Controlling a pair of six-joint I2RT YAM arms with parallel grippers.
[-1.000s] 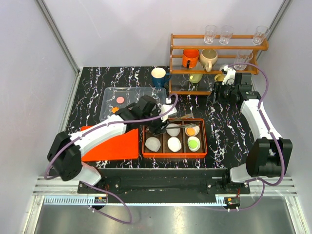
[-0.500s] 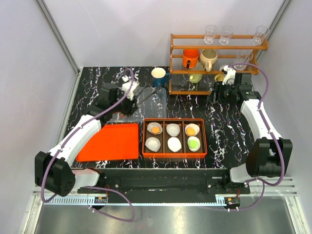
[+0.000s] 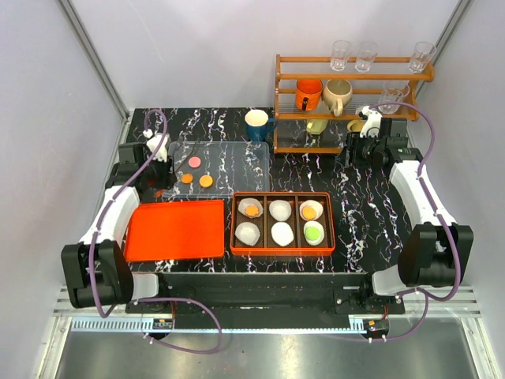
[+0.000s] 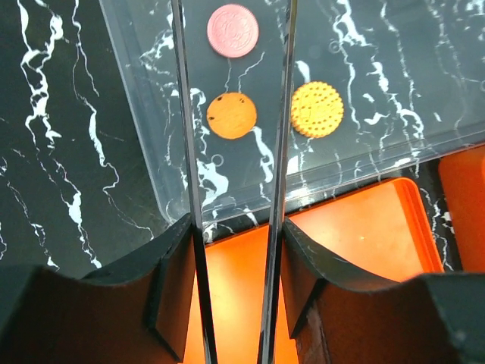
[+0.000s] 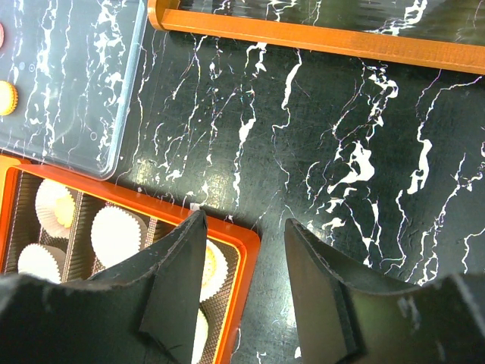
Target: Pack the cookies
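Three cookies lie on the clear tray (image 3: 229, 158): a pink one (image 3: 194, 162) and two orange ones (image 3: 187, 178) (image 3: 206, 181). The orange box (image 3: 282, 194) holds white liners; two carry orange cookies (image 3: 252, 210) (image 3: 308, 212) and one a green cookie (image 3: 314, 232). My left gripper (image 3: 160, 175) is at the tray's left end, part open, holding tweezers (image 4: 184, 114). In the left wrist view the gripper (image 4: 236, 224) points its blades either side of an orange cookie (image 4: 232, 115), with the pink one (image 4: 233, 30) beyond. My right gripper (image 3: 364, 142) is open and empty by the shelf.
An orange lid (image 3: 175, 229) lies left of the box. A wooden shelf (image 3: 351, 75) with mugs and glasses stands at the back right, with a blue mug (image 3: 257, 124) beside it. The right wrist view shows the box corner (image 5: 242, 250) under my open gripper (image 5: 242, 227).
My left arm has drawn back from the box's top-left liner to the tray's left end, leaving an orange cookie in that liner. The right arm has not moved.
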